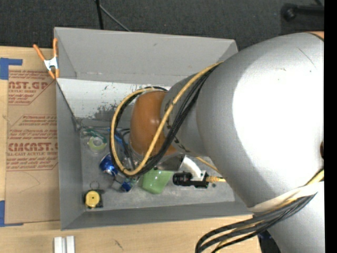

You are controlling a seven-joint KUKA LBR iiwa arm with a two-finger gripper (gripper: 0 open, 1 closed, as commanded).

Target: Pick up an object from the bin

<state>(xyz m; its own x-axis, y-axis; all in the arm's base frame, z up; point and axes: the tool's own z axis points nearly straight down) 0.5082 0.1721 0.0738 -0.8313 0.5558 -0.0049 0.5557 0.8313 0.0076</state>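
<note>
My gripper [125, 155] is low in the bin's left middle, mostly hidden under the arm's orange cover and looped cables. Right beside it on the left lies a blue round thing [108, 165], and a small blue piece [125, 186] lies just below it. A pale green block [154, 181] rests to the lower right of the gripper. I cannot tell whether the gripper touches any of them.
A clear tape roll [96, 142] lies by the left wall and a small yellow disc [92, 198] in the front left corner. A black and white tool [190, 177] lies right of the green block. The arm covers the bin's right half.
</note>
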